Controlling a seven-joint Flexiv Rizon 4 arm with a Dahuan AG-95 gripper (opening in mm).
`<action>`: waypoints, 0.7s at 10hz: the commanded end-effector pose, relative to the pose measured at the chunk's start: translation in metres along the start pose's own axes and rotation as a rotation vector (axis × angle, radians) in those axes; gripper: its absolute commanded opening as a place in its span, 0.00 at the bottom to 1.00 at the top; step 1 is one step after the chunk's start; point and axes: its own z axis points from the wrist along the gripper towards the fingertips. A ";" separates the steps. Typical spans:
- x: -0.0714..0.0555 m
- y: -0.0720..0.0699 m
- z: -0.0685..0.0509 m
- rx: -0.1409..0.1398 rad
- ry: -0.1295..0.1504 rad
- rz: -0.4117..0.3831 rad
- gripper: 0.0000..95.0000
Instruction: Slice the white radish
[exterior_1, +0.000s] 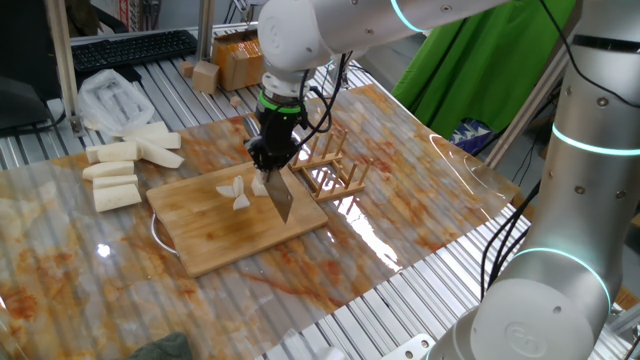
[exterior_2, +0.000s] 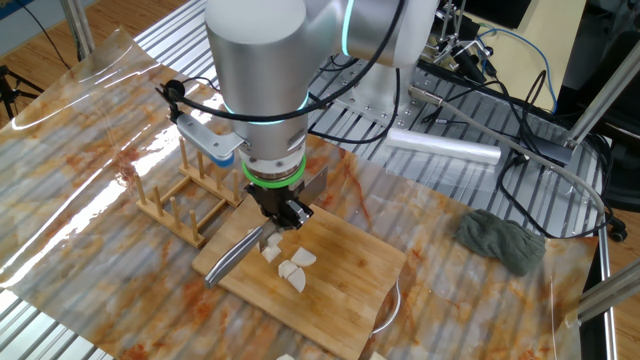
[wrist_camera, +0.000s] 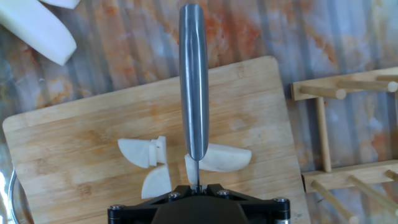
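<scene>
The white radish (wrist_camera: 224, 158) lies in several small pale pieces (exterior_1: 237, 193) near the middle of the wooden cutting board (exterior_1: 215, 238), also seen in the other fixed view (exterior_2: 291, 268). My gripper (wrist_camera: 196, 186) is shut on a steel knife (wrist_camera: 193, 81). The knife runs over the board between the left pieces (wrist_camera: 140, 151) and the right one. From the side, the gripper (exterior_1: 272, 160) hangs just above the pieces with the knife (exterior_1: 283, 196) angled down to the board. In the other fixed view the knife (exterior_2: 236, 254) slopes toward the board's (exterior_2: 350, 292) left corner below the gripper (exterior_2: 283, 215).
Longer white radish sticks (exterior_1: 125, 165) and a plastic bag (exterior_1: 113, 97) lie left of the board. A wooden peg rack (exterior_1: 335, 168) stands right beside it, at the right edge of the hand view (wrist_camera: 348, 137). A dark green cloth (exterior_2: 500, 241) sits further off.
</scene>
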 end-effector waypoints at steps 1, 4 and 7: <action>0.001 0.000 0.000 0.001 0.000 0.001 0.00; 0.000 0.001 0.002 -0.002 0.000 0.001 0.00; -0.002 0.001 0.007 -0.002 0.000 0.000 0.00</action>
